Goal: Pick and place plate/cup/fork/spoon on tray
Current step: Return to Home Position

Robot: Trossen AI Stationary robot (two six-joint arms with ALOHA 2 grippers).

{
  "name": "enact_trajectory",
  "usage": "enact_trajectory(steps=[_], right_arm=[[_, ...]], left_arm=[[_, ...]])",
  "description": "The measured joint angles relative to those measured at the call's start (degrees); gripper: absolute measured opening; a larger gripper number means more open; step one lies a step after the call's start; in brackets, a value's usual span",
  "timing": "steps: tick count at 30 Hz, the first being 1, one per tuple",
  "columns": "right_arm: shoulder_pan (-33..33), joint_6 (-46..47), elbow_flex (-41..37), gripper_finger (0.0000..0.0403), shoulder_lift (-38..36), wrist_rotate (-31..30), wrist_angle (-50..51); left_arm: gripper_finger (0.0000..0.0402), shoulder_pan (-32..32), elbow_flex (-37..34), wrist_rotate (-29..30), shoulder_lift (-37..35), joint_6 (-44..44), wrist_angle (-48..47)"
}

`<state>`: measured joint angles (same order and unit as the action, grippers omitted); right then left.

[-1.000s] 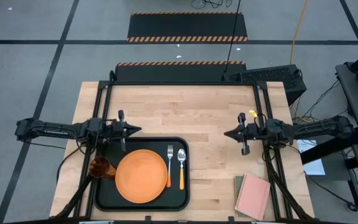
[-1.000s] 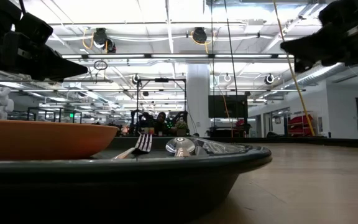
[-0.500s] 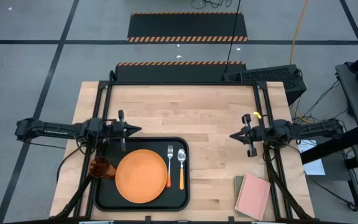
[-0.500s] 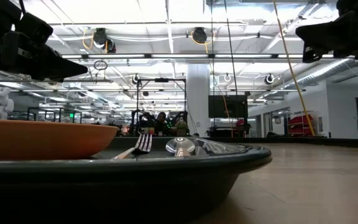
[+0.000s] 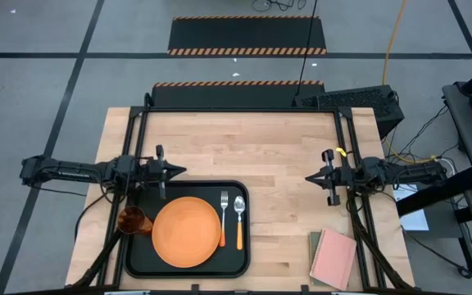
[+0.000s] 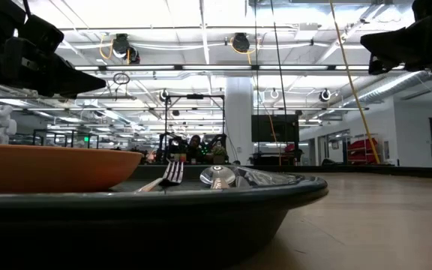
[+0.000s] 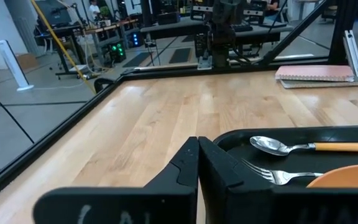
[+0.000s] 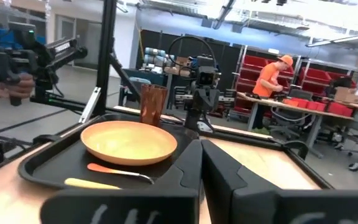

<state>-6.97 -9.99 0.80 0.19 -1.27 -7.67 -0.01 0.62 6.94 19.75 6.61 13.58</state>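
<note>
Wooden table (image 5: 244, 147), tray (image 5: 238, 260), grey floor (image 5: 39, 98)

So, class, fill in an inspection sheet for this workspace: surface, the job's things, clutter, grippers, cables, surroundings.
Surface: wooden table, light planks.
Job's things: black tray holds the orange plate; cup upright at the plate's left; fork and spoon side by side at its right.
Clutter: pink notebook near the table's front right corner, off the tray.
Grippers: left gripper shut, empty, raised near the tray's back edge; right gripper shut, empty, raised at the table's right.
Cables: yellow cable on the floor; dark cables beside the table's right edge.
Surroundings: striped floor mat; a person in orange at a bench.
</note>
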Motion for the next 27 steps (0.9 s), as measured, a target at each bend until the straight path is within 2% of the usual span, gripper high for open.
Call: enact_trajectory(steps=[6,12,17,27], right_arm=[[2.02,0.69,0.00,0.0000,0.00,0.45,0.50],[3.83,0.40,0.02,0.0000,-0.02,7.29,0.94],[5.87,3.26,0.02,0.0000,-0.02,4.30,2.44],[6.24,4.80,0.07,0.0000,0.00,4.27,2.71]], left_arm=[[0.0003,0.00,0.00,0.02,-0.02,0.39,0.04],[0.0008,-0.01,0.00,0.02,-0.02,0.75,0.04],[0.0006,0.00,0.00,0.04,-0.02,0.81,0.04],[0.0006,0.00,0.00,0.04,-0.07,2.08,-0.22]])
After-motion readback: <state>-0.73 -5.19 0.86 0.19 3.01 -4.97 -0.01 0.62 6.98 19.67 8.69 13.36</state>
